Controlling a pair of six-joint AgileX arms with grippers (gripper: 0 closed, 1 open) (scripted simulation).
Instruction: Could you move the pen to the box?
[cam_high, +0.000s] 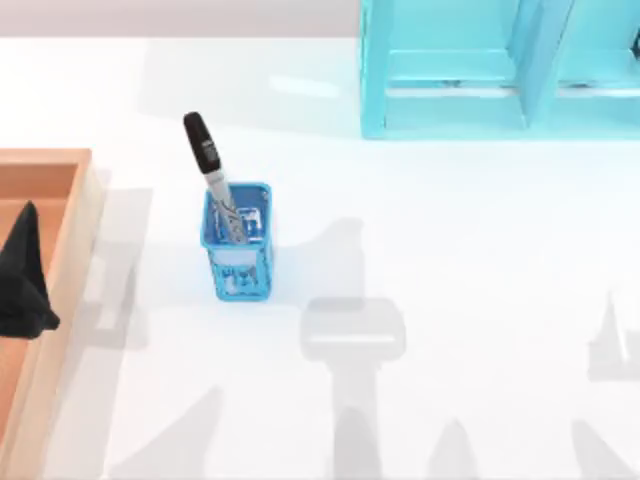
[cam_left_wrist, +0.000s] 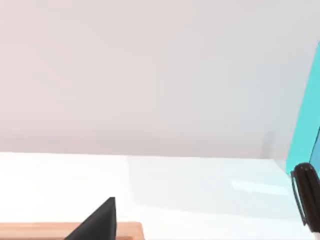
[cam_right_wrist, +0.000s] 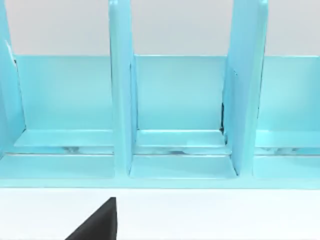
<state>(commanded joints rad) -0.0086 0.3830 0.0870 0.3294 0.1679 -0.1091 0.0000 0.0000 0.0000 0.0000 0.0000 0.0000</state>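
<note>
The pen (cam_high: 212, 172), with a thick black cap and a silver-grey barrel, stands tilted in a small blue mesh cup (cam_high: 240, 258) left of the table's middle. Its cap leans up and to the left. The box (cam_high: 78, 225), a shallow wooden tray with a pale rim, lies at the table's left edge. My left gripper (cam_high: 25, 280) hangs over the box, well left of the pen and apart from it. In the left wrist view the pen's cap (cam_left_wrist: 306, 200) shows at the edge, beyond the box's rim (cam_left_wrist: 127, 231). My right gripper (cam_right_wrist: 97, 225) faces the cyan shelf.
A big cyan shelf unit (cam_high: 500, 70) stands at the back right, with upright dividers (cam_right_wrist: 122, 100) and open compartments. White tabletop spreads between the cup and the shelf and across the front, crossed by the arms' shadows.
</note>
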